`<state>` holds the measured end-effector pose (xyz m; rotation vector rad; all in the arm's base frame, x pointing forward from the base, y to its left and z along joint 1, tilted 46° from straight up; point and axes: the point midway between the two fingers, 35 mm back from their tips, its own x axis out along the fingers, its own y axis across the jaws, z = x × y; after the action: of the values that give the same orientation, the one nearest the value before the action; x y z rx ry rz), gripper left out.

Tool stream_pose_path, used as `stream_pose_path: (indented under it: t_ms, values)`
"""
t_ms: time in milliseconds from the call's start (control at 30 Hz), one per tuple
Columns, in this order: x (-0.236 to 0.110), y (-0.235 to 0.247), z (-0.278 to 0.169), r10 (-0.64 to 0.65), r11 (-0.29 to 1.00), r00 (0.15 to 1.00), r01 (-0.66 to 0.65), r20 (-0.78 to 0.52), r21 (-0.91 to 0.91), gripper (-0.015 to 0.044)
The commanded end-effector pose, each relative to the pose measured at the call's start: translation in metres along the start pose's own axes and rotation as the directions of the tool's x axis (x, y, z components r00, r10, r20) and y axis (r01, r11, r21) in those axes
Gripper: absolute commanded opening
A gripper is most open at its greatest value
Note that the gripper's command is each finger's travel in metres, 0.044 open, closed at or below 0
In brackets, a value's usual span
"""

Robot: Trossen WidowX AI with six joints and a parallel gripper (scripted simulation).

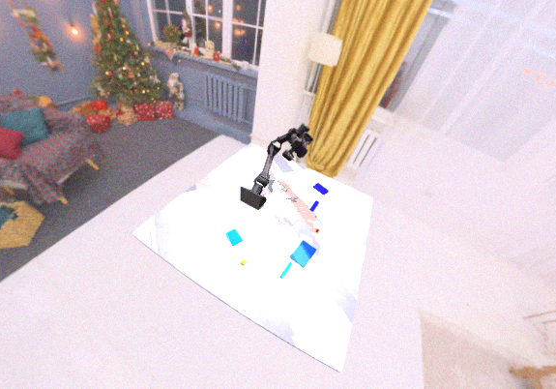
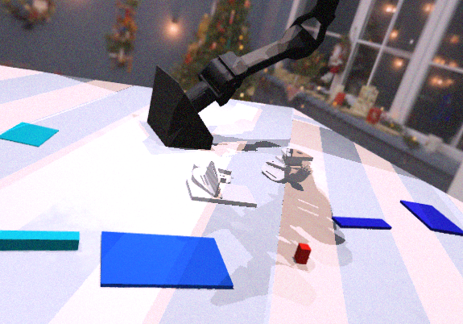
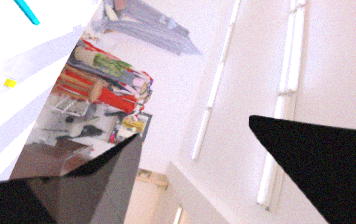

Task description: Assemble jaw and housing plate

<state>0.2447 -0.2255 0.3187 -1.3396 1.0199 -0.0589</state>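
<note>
A pale base plate (image 2: 240, 197) lies near the middle of the table in the exterior view. A ridged pale jaw (image 2: 206, 179) stands over its left part; the pins are too small to tell. A loose curved jaw (image 2: 274, 171) lies to its right on the table, partly in shadow. Behind it is a small blocky pale piece that looks like the housing plate (image 2: 299, 157). My gripper (image 3: 195, 129) is open and empty in the wrist view. It is raised high beyond the parts in the top view, and out of view in the exterior view.
A blue slab (image 1: 303, 254) (image 2: 162, 259), a cyan bar (image 1: 285, 270) (image 2: 26, 240), a cyan tile (image 1: 234, 237) (image 2: 29, 134), a red block (image 2: 302, 254), a yellow cube (image 1: 244, 262) (image 3: 10, 83) and two dark blue pieces lie around the parts.
</note>
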Motion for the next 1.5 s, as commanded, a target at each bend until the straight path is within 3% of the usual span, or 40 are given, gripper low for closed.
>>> stream_pose_path:
  t_ms: [0, 700, 1467]
  values:
    - [0.007, 0.008, 0.016, 0.036, 0.999, 0.998, -0.038, 0.060, 0.021, 0.0440]
    - [0.016, 0.052, 0.113, 0.240, 0.952, 0.892, -0.294, 0.382, 0.088, 0.0440]
    - [-0.008, 0.113, 0.203, 0.487, 0.770, 0.631, -0.636, 0.604, 0.044, 0.0440]
